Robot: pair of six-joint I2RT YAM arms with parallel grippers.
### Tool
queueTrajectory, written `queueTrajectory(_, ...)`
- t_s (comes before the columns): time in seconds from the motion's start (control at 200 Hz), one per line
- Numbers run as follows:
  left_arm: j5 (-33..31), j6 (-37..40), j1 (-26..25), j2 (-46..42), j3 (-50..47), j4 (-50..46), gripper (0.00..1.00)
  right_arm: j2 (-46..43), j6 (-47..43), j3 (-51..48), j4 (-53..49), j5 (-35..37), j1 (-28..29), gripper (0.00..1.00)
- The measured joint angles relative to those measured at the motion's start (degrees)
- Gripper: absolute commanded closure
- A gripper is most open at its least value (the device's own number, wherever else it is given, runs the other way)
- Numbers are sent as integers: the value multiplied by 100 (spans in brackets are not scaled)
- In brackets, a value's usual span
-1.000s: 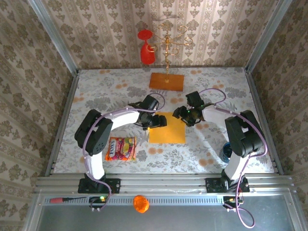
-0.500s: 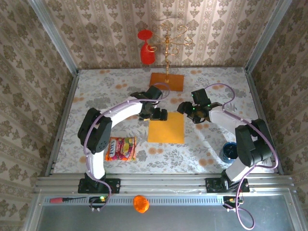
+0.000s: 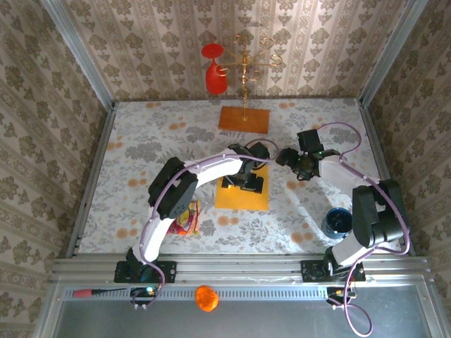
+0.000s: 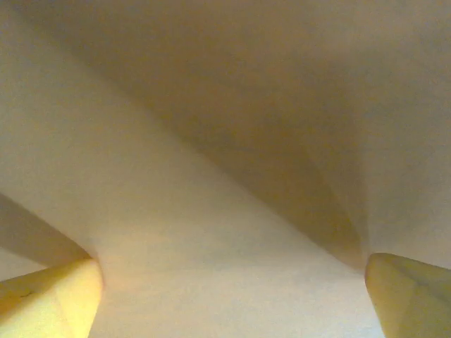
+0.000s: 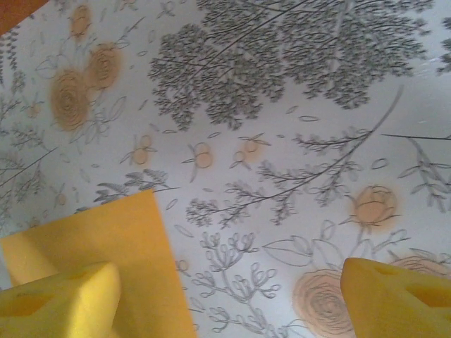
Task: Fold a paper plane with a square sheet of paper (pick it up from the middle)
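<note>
A snack packet (image 3: pixel 186 218) is seen near the bench's (image 3: pixel 141 155) near-left corner, partly covered by the left arm. At the bench's centre, the left claw (image 3: pixel 252 183) is spread wide over the middle of the square sheet of paper (image 3: pixel 236 199), with nothing gripped. The right claw (image 3: pixel 287 158), wide open and empty, is held just beside the sheet's far-right corner. A blue cup (image 3: pixel 337 222) is set near the near-right corner; its contents cannot be told.
</note>
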Motion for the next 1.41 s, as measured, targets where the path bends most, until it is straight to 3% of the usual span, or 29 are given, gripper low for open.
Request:
queueTrajectory(0.695, -249, -647, 9, 273, 428, -299, 15, -15, -118, -197, 4, -140, -271, 18)
queueTrajectory(1.04, -144, -730, 11, 275, 378, -181, 29, -15, -118, -201, 9, -157, -271, 19)
queueTrajectory(1.29, -66, -765, 96, 103, 70, 85, 32, -15, -118, -201, 7, -157, -271, 20)
queueTrajectory(1.405, -68, -778, 107, 94, 55, 87, 38, -15, -118, -201, 7, -157, -273, 20)
